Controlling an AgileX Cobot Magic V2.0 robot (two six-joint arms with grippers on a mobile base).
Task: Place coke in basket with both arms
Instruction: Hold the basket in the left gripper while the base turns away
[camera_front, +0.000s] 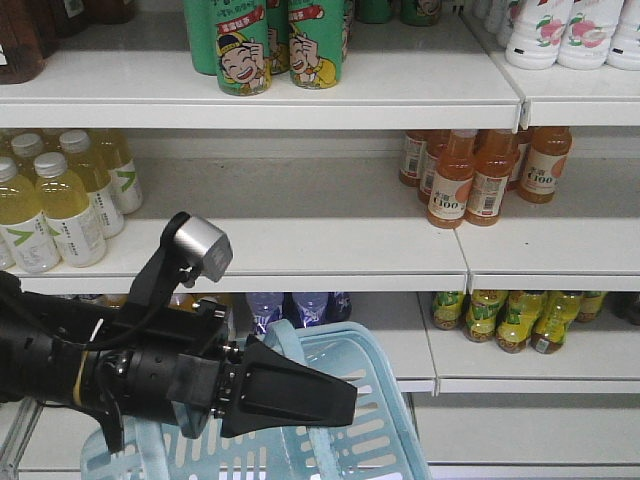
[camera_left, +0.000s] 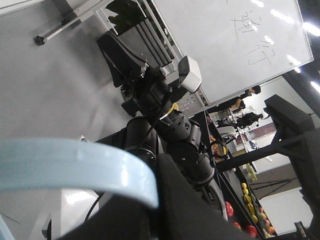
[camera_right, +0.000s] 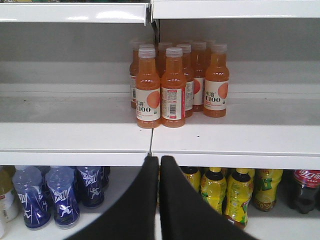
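The light blue basket hangs at the bottom of the front view, in front of the lower shelves. Its flat blue handle arches up around my left gripper, a black wedge pointing right, which is shut on it. In the left wrist view the handle runs in from the left and ends between the black jaws. That view also looks across at my right arm. My right gripper is shut with nothing in it, facing the shelf edge. The coke shows at the bottom right of the right wrist view.
Orange drink bottles stand on the middle shelf. Below are blue bottles, yellow bottles and a dark cola bottle with a red label. Pale yellow bottles and green cans fill the left shelves.
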